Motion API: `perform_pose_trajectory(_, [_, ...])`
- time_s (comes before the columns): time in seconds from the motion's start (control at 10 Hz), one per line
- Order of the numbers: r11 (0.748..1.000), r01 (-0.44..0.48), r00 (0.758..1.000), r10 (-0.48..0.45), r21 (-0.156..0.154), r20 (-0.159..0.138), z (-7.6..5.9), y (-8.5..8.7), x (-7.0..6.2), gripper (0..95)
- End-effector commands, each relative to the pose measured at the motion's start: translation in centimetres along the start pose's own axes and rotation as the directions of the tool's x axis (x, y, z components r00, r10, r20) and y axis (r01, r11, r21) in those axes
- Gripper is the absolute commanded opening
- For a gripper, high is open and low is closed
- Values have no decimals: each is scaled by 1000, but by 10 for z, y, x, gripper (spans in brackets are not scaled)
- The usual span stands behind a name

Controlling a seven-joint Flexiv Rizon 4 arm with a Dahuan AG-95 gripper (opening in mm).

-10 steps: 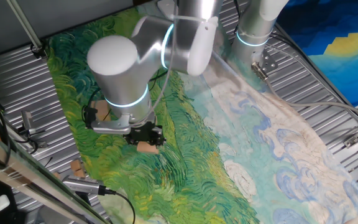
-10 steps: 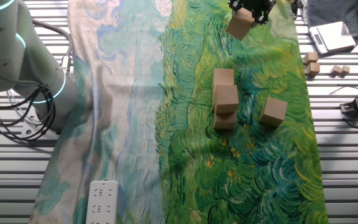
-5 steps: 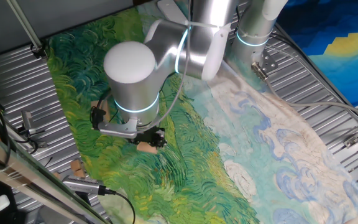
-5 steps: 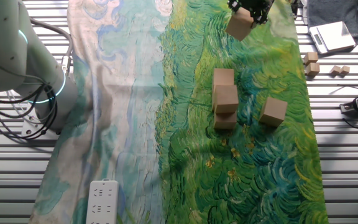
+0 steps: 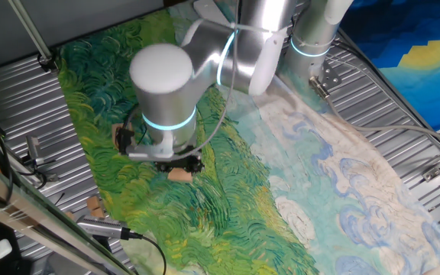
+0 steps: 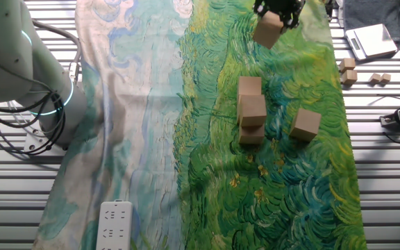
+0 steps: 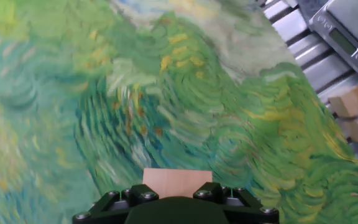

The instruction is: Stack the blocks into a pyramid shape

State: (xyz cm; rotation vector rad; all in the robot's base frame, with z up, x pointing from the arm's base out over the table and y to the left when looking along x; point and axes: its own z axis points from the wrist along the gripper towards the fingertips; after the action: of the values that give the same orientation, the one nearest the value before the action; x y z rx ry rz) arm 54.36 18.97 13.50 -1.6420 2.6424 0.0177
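My gripper [image 6: 278, 10] is shut on a light tan wooden block [image 6: 267, 30] and holds it above the far end of the green cloth. In the hand view the block [image 7: 177, 182] sits between the jaws at the bottom edge, and the cloth below is blurred. In one fixed view the gripper [image 5: 179, 163] and the held block [image 5: 179, 175] show under the arm's elbow. A cluster of three blocks [image 6: 252, 110] stands mid-cloth, the middle one raised on the others. A single block [image 6: 305, 123] stands to its right. That same block [image 5: 120, 137] peeks out behind the arm.
Small tan scraps [image 6: 346, 71] lie on the metal slats right of the cloth [image 6: 283, 187] and also show in the hand view [image 7: 351, 101]. A scale [image 6: 370, 40] stands at the far right. A white power strip [image 6: 117, 225] lies at the near left.
The arm's elbow has swung to the right and the hand has shifted a little with the block still held. The blocks on the cloth have not moved.
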Motion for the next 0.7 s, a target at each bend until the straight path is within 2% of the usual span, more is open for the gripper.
perform_pose_trajectory(0.1, [991, 132, 991, -132, 18, 13, 6, -12, 43, 0])
perform_pose_trajectory(0.2, [987, 159, 987, -160, 18, 19, 11, -14, 57, 0])
perform_pose_trajectory(0.4, [979, 204, 979, -204, 20, 26, 17, -16, 75, 0])
perform_pose_trajectory(0.7, [969, 247, 968, -247, 20, 51, 23, -16, 102, 0])
